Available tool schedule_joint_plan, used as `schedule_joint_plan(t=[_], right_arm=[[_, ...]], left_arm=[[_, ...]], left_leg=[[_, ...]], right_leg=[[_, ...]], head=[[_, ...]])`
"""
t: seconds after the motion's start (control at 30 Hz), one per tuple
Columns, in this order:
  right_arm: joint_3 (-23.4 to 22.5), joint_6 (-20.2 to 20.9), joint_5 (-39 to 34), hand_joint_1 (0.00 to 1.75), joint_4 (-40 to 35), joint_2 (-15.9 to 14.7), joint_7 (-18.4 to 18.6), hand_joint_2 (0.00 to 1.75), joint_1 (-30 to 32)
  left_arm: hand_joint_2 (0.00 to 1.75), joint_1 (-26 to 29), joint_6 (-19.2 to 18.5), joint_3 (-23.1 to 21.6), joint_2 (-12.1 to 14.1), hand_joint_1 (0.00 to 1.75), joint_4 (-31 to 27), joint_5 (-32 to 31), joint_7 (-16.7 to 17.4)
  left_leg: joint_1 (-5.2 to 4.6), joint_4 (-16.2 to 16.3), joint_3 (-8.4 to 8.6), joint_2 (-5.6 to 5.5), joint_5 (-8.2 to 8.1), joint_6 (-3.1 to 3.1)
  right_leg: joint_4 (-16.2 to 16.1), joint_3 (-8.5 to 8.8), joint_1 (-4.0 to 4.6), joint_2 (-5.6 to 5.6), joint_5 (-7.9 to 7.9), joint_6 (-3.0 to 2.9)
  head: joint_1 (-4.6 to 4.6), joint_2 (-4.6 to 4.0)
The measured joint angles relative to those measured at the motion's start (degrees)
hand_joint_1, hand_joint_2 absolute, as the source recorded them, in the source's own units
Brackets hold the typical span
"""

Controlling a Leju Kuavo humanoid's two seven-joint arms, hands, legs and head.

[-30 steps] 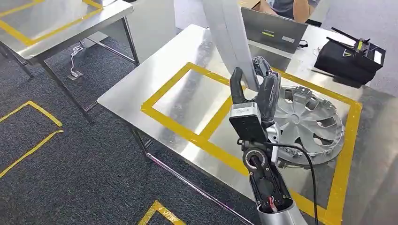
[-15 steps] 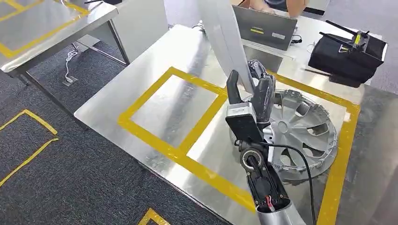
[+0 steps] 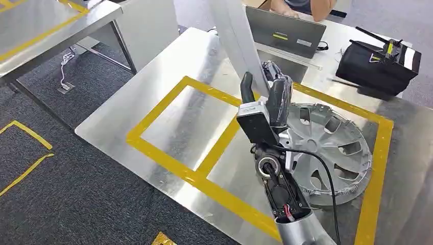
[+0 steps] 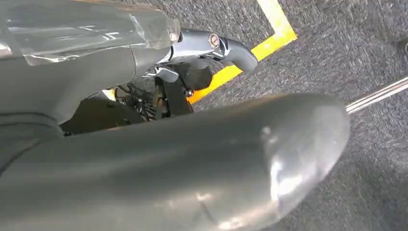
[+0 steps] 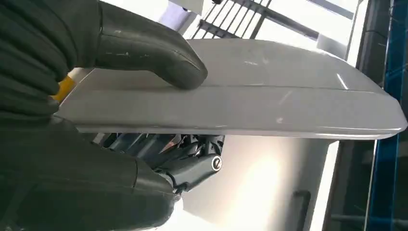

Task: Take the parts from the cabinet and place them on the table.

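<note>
My right hand (image 3: 270, 102) grips a long white panel (image 3: 239, 35) and holds it upright above the steel table (image 3: 189, 122). In the right wrist view the thumb (image 5: 144, 48) presses on the panel (image 5: 240, 101), and the fingers wrap its lower end. Just right of the hand, a silver hubcap (image 3: 332, 148) lies flat inside the right yellow-taped box. The left box of the yellow tape (image 3: 168, 158) is bare steel. My left hand (image 4: 192, 53) hangs over the carpet with nothing in it, its fingers apart from the thumb.
A grey laptop (image 3: 286, 30) and a black bag (image 3: 378, 61) sit at the table's far side, where a person (image 3: 301, 6) is seated. A second steel table (image 3: 41, 20) stands at the far left, over dark carpet with yellow floor marks.
The whole view has shifted, so the table now lies nearer and more centred. My right hand still holds the white panel upright beside the hubcap.
</note>
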Motion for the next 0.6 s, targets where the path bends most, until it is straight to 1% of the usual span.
schedule_joint_plan(t=[0.1, 0.17, 0.27, 0.37, 0.43, 0.6], right_arm=[[-0.42, -0.33, 0.09, 1.75, 2.98, 0.2, 0.59, 1.75, -2.3], [-1.07, -0.81, 0.5, 1.75, 6.64, 0.64, 0.92, 1.75, -4.87], [-1.75, -1.12, 1.84, 1.75, 12.95, 1.25, 2.5, 1.75, -9.1], [-2.3, -1.27, 2.14, 1.75, 17.21, 1.82, 2.84, 1.75, -11.61], [-2.49, -1.58, 3.78, 1.75, 20.71, 2.28, 4.84, 1.75, -13.54], [-2.49, -1.55, 9.77, 1.75, 31.64, 3.3, 13.08, 1.75, -20.31]], left_arm=[[0.0, 0.0, -0.13, 0.0, -0.02, 0.0, 0.0, -0.09, -0.09], [0.0, -0.03, -0.26, 0.0, -0.02, 0.0, 0.0, -0.13, -0.09], [0.0, -0.1, -0.46, -0.2, -0.02, 0.0, 0.0, -0.41, -0.09], [0.0, -0.13, -0.48, -0.48, -0.02, 0.0, 0.0, -0.48, -0.09], [0.0, -0.15, -0.48, -0.59, -0.02, 0.0, 0.0, -0.52, -0.11], [0.0, -0.24, -0.55, -0.72, -0.04, 0.0, 0.0, -0.52, -0.42]], left_leg=[[-0.01, 0.0, 0.05, -0.02, -0.01, 0.04], [-0.03, 0.02, 0.12, -0.01, 0.04, 0.13], [-0.04, 0.08, 0.16, -0.02, 0.15, 0.3], [-0.05, 0.13, 0.17, -0.09, 0.21, 0.38], [-0.06, 0.15, 0.2, -0.06, 0.21, 0.39], [-0.05, 0.17, 0.26, -0.07, 0.23, 0.41]], right_leg=[[-0.28, 0.16, 0.0, -0.01, 0.02, 0.02], [-0.3, 0.25, -0.02, 0.0, 0.07, 0.08], [-0.32, 0.3, -0.04, 0.0, 0.24, 0.29], [-0.32, 0.37, -0.04, -0.07, 0.33, 0.39], [-0.32, 0.46, -0.04, -0.06, 0.38, 0.45], [-0.32, 0.52, -0.04, -0.07, 0.39, 0.46]], head=[[0.0, 0.0], [-0.02, 0.0], [-0.04, 0.0], [-0.02, 0.0], [-0.04, 0.0], [-0.02, 0.0]])
